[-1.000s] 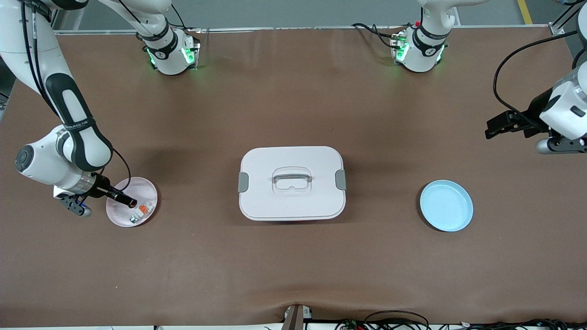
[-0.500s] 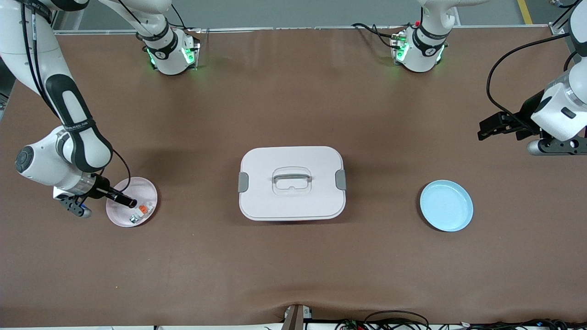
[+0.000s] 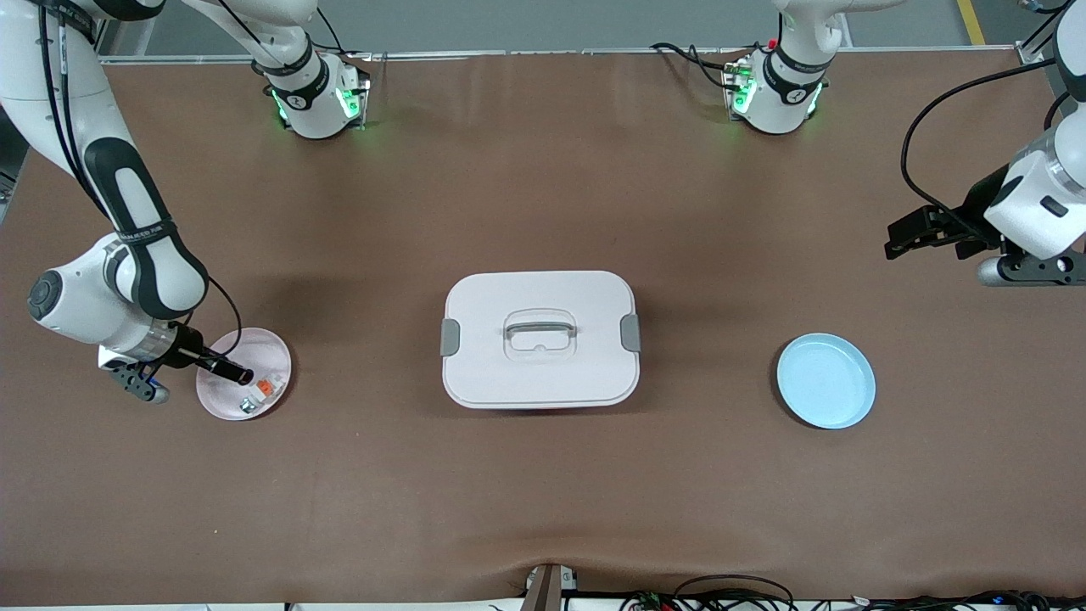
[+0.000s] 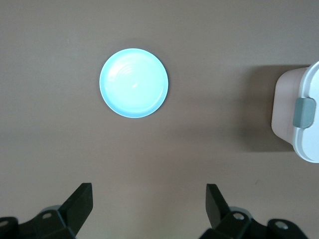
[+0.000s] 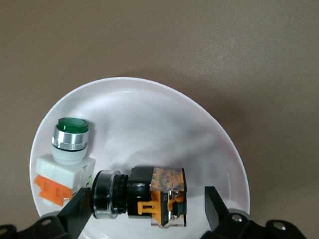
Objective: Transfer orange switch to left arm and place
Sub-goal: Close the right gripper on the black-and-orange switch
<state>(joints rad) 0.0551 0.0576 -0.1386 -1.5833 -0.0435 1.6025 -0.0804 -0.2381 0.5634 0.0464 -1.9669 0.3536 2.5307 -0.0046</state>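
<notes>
The orange switch (image 5: pixel 144 196), black with a metal ring and an orange block, lies on its side in the pale plate (image 5: pixel 149 114) at the right arm's end of the table. My right gripper (image 5: pixel 148 200) is open and down in the plate, with a finger at each end of the switch. One finger (image 5: pixel 79 206) is close against the button end; the other stands apart. In the front view the right gripper (image 3: pixel 240 374) is low over the plate (image 3: pixel 254 348). My left gripper (image 3: pixel 901 241) is open and empty, up over bare table at the left arm's end; it also shows in the left wrist view (image 4: pixel 148 191).
The white box (image 3: pixel 543 288) with grey latches stands mid-table, between the two plates; its end shows in the left wrist view (image 4: pixel 309 112). A light blue plate (image 3: pixel 825 380) (image 4: pixel 133 82) lies empty. A green-capped button part (image 5: pixel 67 149) with a white and orange base lies beside the switch.
The left arm has shifted slightly toward the table's middle and the robots' bases, gripper still open. The right gripper and the switch have not moved.
</notes>
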